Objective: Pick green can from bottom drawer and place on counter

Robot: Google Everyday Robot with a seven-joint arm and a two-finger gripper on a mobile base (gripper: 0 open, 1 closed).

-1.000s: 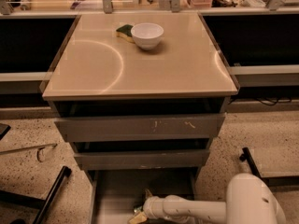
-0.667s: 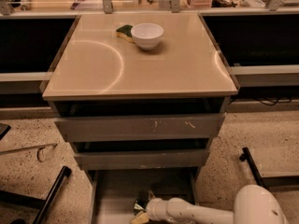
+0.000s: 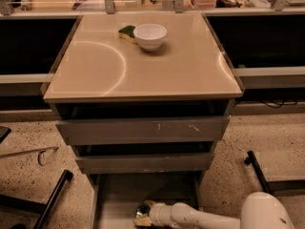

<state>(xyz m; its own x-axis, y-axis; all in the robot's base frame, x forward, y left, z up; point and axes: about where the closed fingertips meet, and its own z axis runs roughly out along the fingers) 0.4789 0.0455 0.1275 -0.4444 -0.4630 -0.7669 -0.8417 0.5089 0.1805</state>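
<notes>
Counter (image 3: 157, 68): glossy beige top on a grey drawer cabinet, with a faint curved reflection on its left half.
Bowl (image 3: 150, 36): white, upright, at the far middle of the counter.
Sponge (image 3: 126, 31): green and yellow, lying just left of the bowl and touching it or nearly so.
Upper drawers: top drawer (image 3: 143, 130) and middle drawer (image 3: 143, 162), both grey and scuffed, each pulled out slightly.
Bottom drawer (image 3: 119, 194): pulled out furthest, with its flat grey floor in plain sight under the middle drawer.
Arm (image 3: 200, 217): white, coming in low from the right, level with the bottom drawer.
Gripper (image 3: 141, 216): down inside the bottom drawer, at the front middle of its floor, pointing left.
Green can (image 3: 142, 207): dark and shiny, in the bottom drawer right at the tip of the gripper, partly hidden by it.
Gripper state: fingers apart; cannot tell whether it is closing or clamped on the can.
Can against gripper: too close to say whether they touch.
Floor (image 3: 257, 137): speckled, pale, around the cabinet.
</notes>
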